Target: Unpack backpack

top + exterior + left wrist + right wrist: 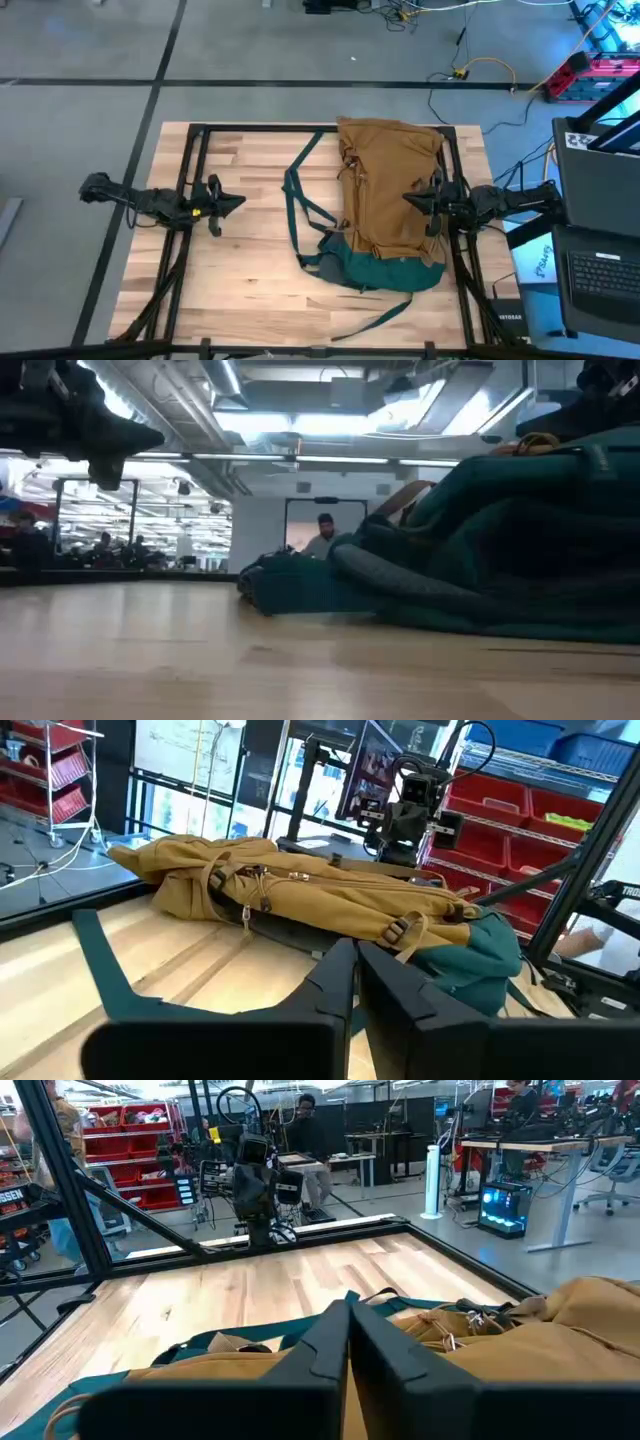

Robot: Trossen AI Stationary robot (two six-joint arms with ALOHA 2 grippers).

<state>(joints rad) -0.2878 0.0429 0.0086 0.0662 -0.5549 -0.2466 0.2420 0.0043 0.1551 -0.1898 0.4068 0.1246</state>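
around my wooden bench (250, 270) lies grey floor (90, 50) crossed by dark lines. beyond the bench stand red bin shelves (520, 810), desks (520, 1155), a seated person (322, 535), bright ceiling lights (330, 422).

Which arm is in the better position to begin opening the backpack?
The right one, probably. The right gripper, fingers shut, hangs over the backpack. The left gripper, also shut, hovers above bare table, apart from the bag.
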